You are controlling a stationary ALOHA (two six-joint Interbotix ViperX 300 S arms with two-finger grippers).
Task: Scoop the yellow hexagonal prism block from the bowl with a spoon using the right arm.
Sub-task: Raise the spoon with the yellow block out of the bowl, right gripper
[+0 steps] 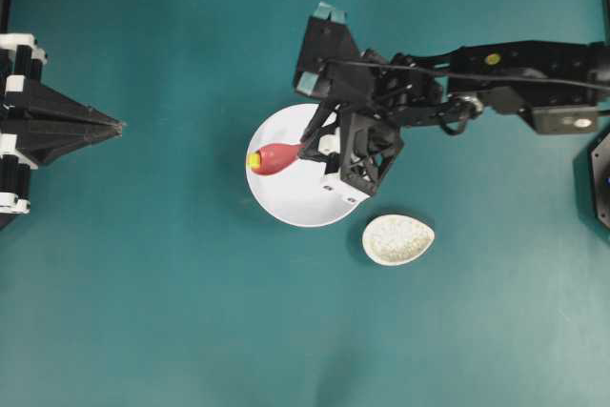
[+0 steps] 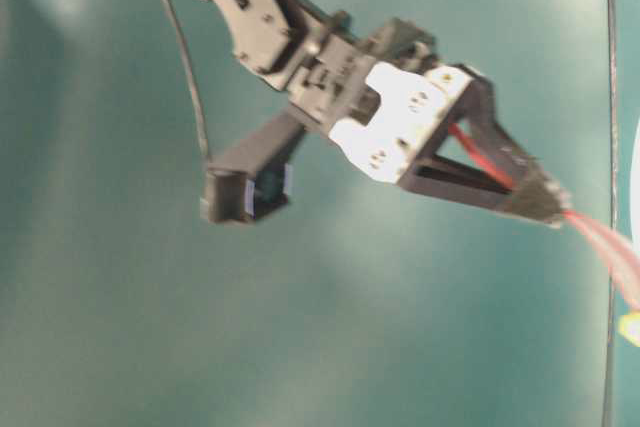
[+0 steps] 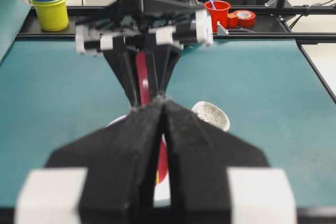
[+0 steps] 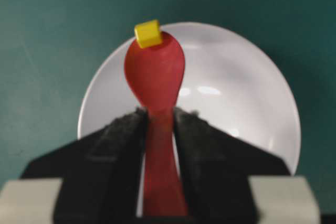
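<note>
The large white bowl [image 1: 297, 202] sits at the table's middle. My right gripper [image 1: 307, 149] reaches over it from the right and is shut on the handle of the pinkish-red spoon [image 1: 276, 156]. The scoop points left and lies low over the bowl's left part. The tiny yellow block [image 1: 254, 159] sits at the scoop's far tip, by the bowl's left rim. The right wrist view shows the spoon [image 4: 155, 77], the block [image 4: 147, 33] on the tip's edge, the bowl [image 4: 236, 98] and my right gripper [image 4: 158, 114]. My left gripper [image 1: 119, 125] is shut and empty at the far left.
A small speckled off-white dish [image 1: 397, 239] lies just right of and below the bowl. Beyond the table's far edge in the left wrist view stand a yellow cup [image 3: 50, 9] and a red cup [image 3: 217, 13].
</note>
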